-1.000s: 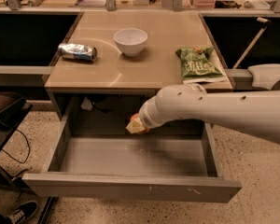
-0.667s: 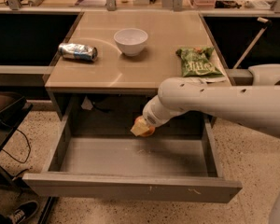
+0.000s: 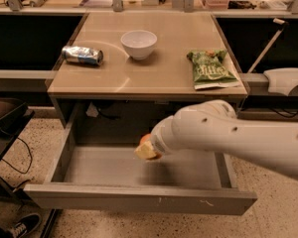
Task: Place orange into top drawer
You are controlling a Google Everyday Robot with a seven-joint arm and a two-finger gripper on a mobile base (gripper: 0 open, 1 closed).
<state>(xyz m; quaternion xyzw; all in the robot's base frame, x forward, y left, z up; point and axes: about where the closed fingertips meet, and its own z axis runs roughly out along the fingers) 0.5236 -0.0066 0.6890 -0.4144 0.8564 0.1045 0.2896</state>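
The top drawer (image 3: 99,168) is pulled wide open below the table, and its grey front panel (image 3: 139,201) with pale scratches faces me. My gripper (image 3: 146,150), at the end of the thick white arm (image 3: 228,133) that reaches in from the right, hangs over the middle of the drawer's inside. It is shut on the orange (image 3: 147,140). Only a small part of the fruit shows between the pale fingers. The orange is held above the drawer floor, not resting on it.
On the tan table top (image 3: 154,78) stand a white bowl (image 3: 138,43), a crushed silver can (image 3: 83,55) lying at the left, and a green chip bag (image 3: 208,68) at the right. A dark stand and cables (image 3: 5,133) are at the left of the drawer.
My gripper with the orange has moved toward me over the open drawer and risen slightly. The drawer and the table things have not moved.
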